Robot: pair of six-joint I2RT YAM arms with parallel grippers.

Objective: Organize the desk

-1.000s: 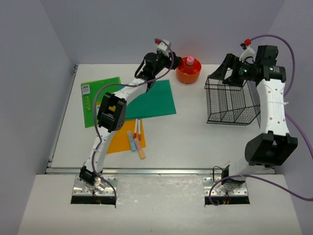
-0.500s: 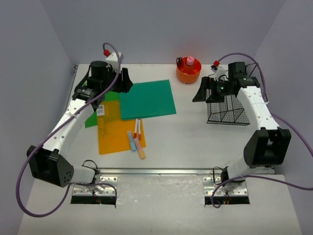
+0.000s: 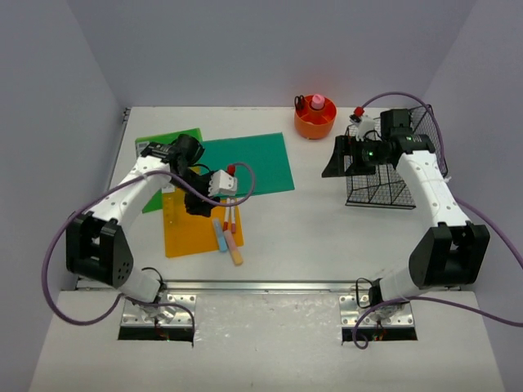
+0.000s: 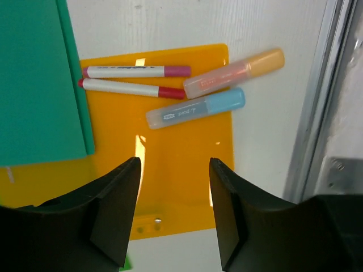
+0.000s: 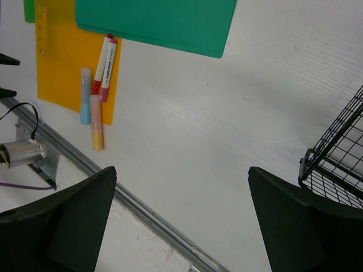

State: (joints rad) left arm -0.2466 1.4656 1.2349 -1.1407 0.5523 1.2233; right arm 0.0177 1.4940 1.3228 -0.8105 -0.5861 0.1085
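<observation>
Left end effector (image 4: 174, 175) moved over folder (image 4: 170, 141), cup (image 3: 315, 121) overhead-only

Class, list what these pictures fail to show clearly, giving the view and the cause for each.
Top view: pot contents, too small to identify.
Top view: wire basket, partly behind the right arm; right wrist view crops it.
Left wrist view: print on the markers, too small to read.
Left wrist view: orange folder, partly behind the left gripper.
</observation>
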